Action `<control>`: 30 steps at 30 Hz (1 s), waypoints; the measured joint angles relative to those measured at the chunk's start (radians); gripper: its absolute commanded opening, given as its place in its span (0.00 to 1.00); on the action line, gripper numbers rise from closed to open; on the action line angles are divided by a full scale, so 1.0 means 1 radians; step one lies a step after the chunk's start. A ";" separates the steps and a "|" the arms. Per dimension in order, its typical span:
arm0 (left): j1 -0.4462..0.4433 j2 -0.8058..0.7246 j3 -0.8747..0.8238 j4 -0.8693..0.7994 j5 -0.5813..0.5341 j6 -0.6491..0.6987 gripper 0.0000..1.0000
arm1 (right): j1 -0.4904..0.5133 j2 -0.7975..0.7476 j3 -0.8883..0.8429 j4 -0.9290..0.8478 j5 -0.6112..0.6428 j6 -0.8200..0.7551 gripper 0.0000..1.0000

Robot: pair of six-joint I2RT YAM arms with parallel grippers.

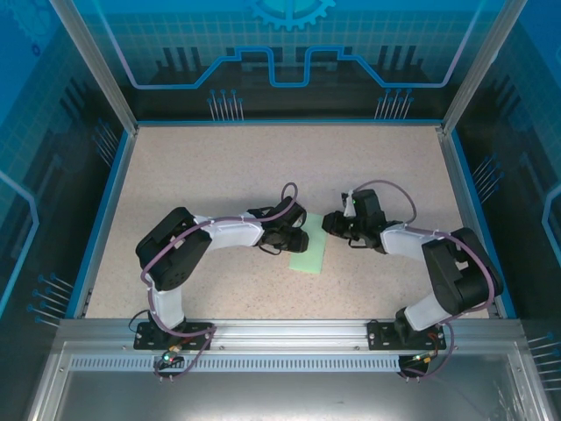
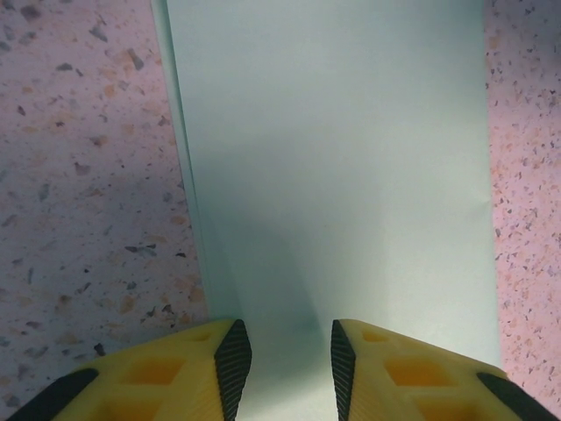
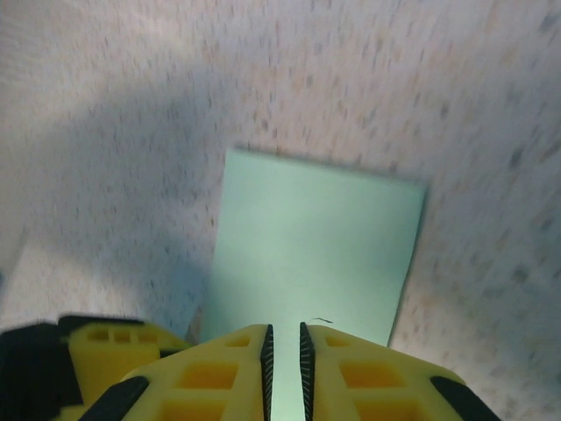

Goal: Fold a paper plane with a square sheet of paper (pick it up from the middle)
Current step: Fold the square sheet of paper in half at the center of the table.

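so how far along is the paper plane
Done: the sheet of paper looks folded in half, a flat rectangle with a doubled edge. In hand: the left pincer stands open over it; the right pincer, nearly closed, is at its far end, grip unclear. Left: no nose corners or wings yet.

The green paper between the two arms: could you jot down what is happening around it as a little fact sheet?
Paper: pale green sheet, a narrow rectangle lying flat on the speckled table
Layers: a second edge shows along one long side, so it looks folded
Left gripper: jaws apart, over the paper
Right gripper: jaws nearly together at the paper's end; a pinch cannot be confirmed
Plane: not yet shaped
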 measured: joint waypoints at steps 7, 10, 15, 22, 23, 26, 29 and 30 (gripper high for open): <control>0.006 -0.001 0.011 -0.016 0.019 0.000 0.38 | 0.067 0.014 -0.071 0.000 0.001 0.036 0.16; 0.013 -0.005 0.013 -0.026 0.030 -0.001 0.40 | 0.076 0.015 -0.078 0.005 0.008 0.036 0.16; 0.020 -0.019 0.013 -0.056 0.042 -0.007 0.44 | 0.076 0.018 -0.079 0.009 0.009 0.035 0.16; 0.033 -0.118 0.013 -0.151 0.041 -0.023 0.57 | 0.076 0.018 -0.085 0.018 0.009 0.032 0.15; 0.033 -0.140 0.011 -0.161 0.042 -0.034 0.58 | 0.076 0.018 -0.085 0.018 0.009 0.032 0.15; 0.033 -0.219 -0.032 -0.153 0.059 -0.099 0.63 | 0.076 0.018 -0.085 0.020 0.009 0.032 0.15; 0.031 -0.293 -0.121 -0.117 0.090 -0.196 0.64 | 0.076 0.017 -0.089 0.024 0.009 0.032 0.15; 0.029 -0.314 -0.156 -0.100 0.097 -0.235 0.64 | 0.076 0.016 -0.092 0.029 0.010 0.032 0.15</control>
